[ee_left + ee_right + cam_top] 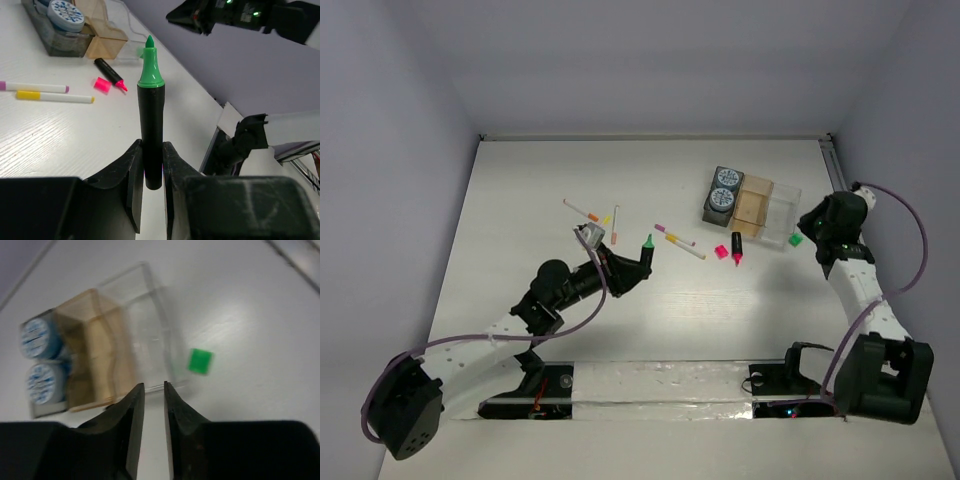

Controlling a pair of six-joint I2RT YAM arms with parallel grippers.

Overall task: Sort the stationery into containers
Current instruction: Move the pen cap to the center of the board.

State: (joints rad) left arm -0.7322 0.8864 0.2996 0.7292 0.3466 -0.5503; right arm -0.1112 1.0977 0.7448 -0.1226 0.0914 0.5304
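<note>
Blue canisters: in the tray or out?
In. Both canisters sit side by side in the dark end compartment of the tray, tops up.

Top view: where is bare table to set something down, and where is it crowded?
Bare: the far-left table behind the pens, and the near strip this side of the pink marker. Crowded: the middle band from those pens to the compartment tray.

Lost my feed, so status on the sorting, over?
Status: left tool shut on green-tipped marker; right tool nearly closed, empty, beside clear tray and green cap. Pink marker, loose pens lie between left tool and tray.
</note>
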